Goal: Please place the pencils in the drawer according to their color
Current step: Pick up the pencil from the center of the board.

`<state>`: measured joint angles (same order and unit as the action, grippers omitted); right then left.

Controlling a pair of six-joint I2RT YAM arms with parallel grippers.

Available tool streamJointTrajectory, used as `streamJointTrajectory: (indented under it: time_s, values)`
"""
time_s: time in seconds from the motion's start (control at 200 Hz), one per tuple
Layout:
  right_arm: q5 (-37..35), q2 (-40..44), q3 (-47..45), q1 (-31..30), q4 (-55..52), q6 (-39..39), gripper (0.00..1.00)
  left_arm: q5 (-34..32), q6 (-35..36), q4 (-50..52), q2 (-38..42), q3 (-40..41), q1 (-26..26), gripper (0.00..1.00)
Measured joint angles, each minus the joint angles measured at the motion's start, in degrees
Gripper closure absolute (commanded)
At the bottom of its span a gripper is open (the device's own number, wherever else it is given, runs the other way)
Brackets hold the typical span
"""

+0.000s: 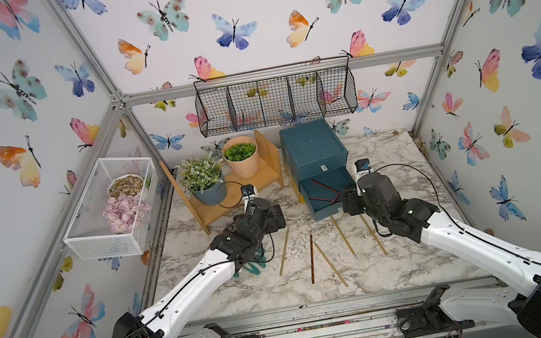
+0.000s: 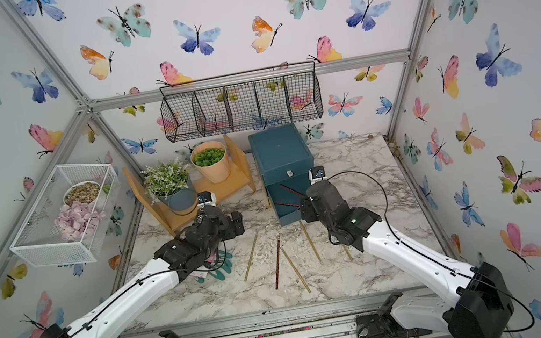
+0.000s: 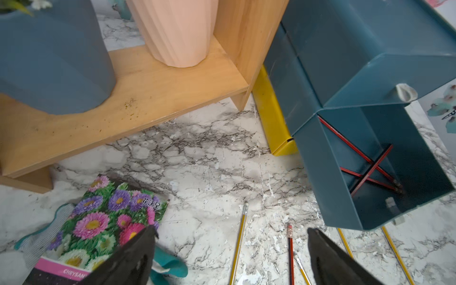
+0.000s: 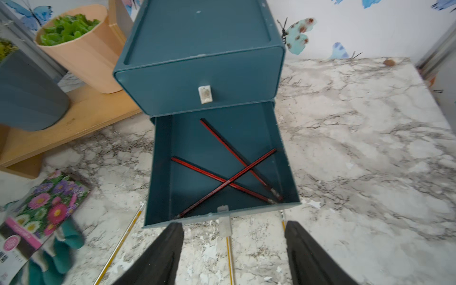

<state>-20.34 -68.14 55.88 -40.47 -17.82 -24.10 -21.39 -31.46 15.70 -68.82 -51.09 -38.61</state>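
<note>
The teal drawer chest (image 1: 313, 148) stands at the back, its lower drawer (image 4: 222, 158) pulled out. Three red-and-black pencils (image 4: 229, 182) lie crossed inside it. On the marble in front lie several gold pencils (image 1: 284, 250) and one reddish-brown pencil (image 1: 312, 259). My left gripper (image 3: 230, 230) hangs open above the table left of the drawer, with nothing between its fingers; a gold pencil (image 3: 240, 237) and the reddish one (image 3: 290, 246) lie below it. My right gripper (image 4: 234, 224) is open at the drawer's front edge, its fingers on either side of the pale pull tab (image 4: 225, 222) without touching it.
A wooden shelf (image 1: 246, 185) with a grey pot (image 1: 208, 194) and a peach pot (image 1: 243, 161) stands left of the chest. A seed packet (image 3: 106, 222) and a teal glove (image 3: 170, 266) lie under my left arm. A white mesh basket (image 1: 110, 210) and a black wire basket (image 1: 276, 99) hang on the walls.
</note>
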Motion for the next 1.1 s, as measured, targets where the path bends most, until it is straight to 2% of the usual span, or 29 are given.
streamJointTrajectory:
  time_s: [0.32, 0.696, 0.866, 1.096]
  values:
    - [1.2, -4.9, -0.39, -11.63, -0.35, -8.04, 0.29, -3.3, -8.96, -2.49, 6.97, 11.26, 2.32, 0.02]
    - [4.7, -15.39, -2.25, -24.92, -1.33, -12.31, 0.41, -5.27, -15.3, -4.46, 10.71, 17.29, 3.34, 0.02]
    - [8.37, -20.46, -2.25, -25.83, -1.44, -12.39, 0.42, -5.6, -16.33, -4.79, 10.71, 17.31, 3.52, 0.02]
    - [9.01, -26.38, -1.49, -25.83, -2.12, -12.39, 0.46, -5.79, -17.05, -4.81, 10.64, 17.92, 4.26, 0.02]
